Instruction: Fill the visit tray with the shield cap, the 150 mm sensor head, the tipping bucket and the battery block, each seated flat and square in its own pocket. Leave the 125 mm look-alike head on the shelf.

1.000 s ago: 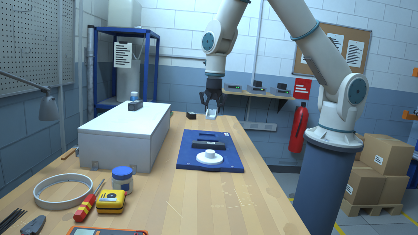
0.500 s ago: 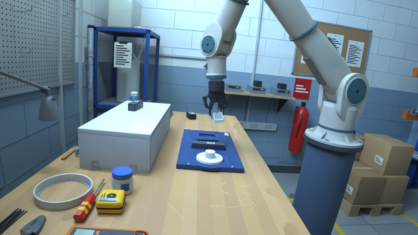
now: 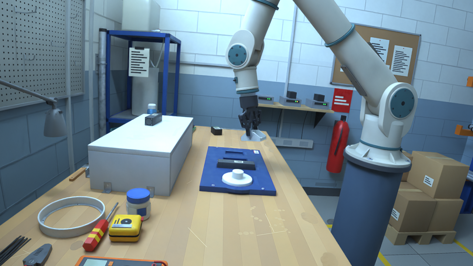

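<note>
The pale grey tipping bucket [image 3: 253, 134] hangs low over the bench just beyond the far end of the blue visit tray [image 3: 237, 170]. In the tray the white round shield cap [image 3: 237, 177] sits in the near pocket and a long black sensor head [image 3: 236, 163] lies in the middle pocket. A narrow pocket [image 3: 234, 152] at the far end is open. A small black block [image 3: 216, 130] lies on the bench to the left of the bucket. Another black head [image 3: 153, 118] rests on the white box shelf [image 3: 142, 153]. My gripper [image 3: 250, 127] is closed on the tipping bucket.
A blue-lidded jar [image 3: 138, 202], a yellow tape measure [image 3: 125, 227], a red screwdriver [image 3: 98, 229] and a grey ring [image 3: 71, 216] lie at the near left of the bench. A blue rack [image 3: 142, 77] stands behind the shelf. The bench's right edge runs close beside the tray.
</note>
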